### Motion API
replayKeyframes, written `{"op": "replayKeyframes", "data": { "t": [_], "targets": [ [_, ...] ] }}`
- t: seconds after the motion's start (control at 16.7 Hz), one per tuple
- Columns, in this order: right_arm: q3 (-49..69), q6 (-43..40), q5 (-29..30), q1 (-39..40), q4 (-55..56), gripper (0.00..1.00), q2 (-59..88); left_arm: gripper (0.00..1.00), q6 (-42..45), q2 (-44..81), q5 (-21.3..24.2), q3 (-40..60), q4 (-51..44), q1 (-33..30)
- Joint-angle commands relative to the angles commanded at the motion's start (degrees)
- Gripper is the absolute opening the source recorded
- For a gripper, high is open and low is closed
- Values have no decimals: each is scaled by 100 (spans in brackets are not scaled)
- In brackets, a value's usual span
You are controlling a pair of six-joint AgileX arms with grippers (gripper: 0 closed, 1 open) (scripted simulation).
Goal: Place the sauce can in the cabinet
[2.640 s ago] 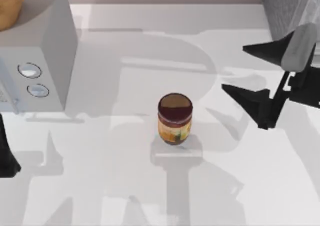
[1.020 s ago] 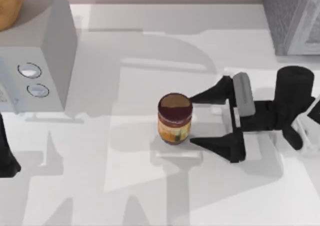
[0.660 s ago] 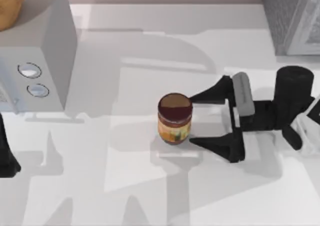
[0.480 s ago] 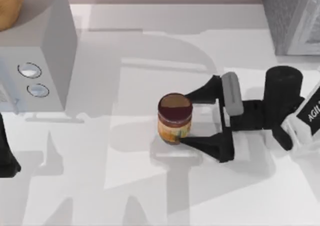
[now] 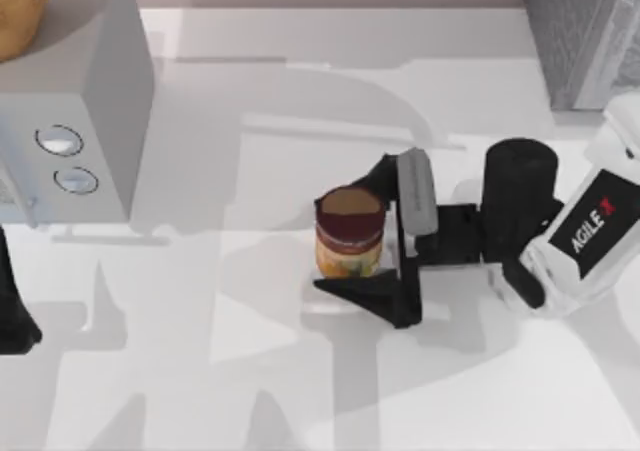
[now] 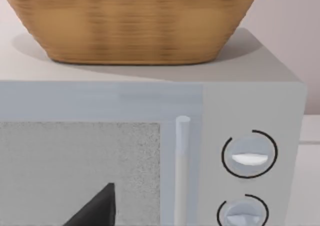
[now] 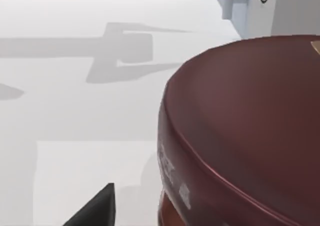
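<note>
The sauce can (image 5: 350,233) stands upright on the white table near the middle, with a maroon top and a yellow-orange label. My right gripper (image 5: 334,235) is open and reaches in from the right. One dark finger passes behind the can and the other in front, so the can sits between them. In the right wrist view the can's maroon top (image 7: 245,126) looms close beside one fingertip (image 7: 95,211). The cabinet (image 5: 580,31), grey and speckled, stands at the back right corner. My left arm (image 5: 12,316) is parked at the left edge, gripper open, one fingertip (image 6: 95,211) facing the pale box.
A smooth pale box with two round knobs (image 5: 90,101) stands at the back left, with a woven basket (image 6: 130,20) on top of it. The right arm's white forearm (image 5: 590,231) lies right of the can and in front of the cabinet.
The right gripper has come down from the right and slid left along the table. Its open fingers now straddle the can. The can has not moved.
</note>
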Motion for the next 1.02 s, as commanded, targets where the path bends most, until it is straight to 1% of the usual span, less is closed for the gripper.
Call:
{"op": "replayKeyframes", "data": {
  "t": [0.06,0.84,0.9,1.02],
  "targets": [
    [0,0,0,0,0,100,0,100,0,0,0,0,0,0],
    [0,0,0,0,0,2,0,100,0,0,0,0,0,0],
    [0,0,0,0,0,0,0,100,0,0,0,0,0,0],
    [0,0,0,0,0,0,0,100,0,0,0,0,0,0]
  ]
}}
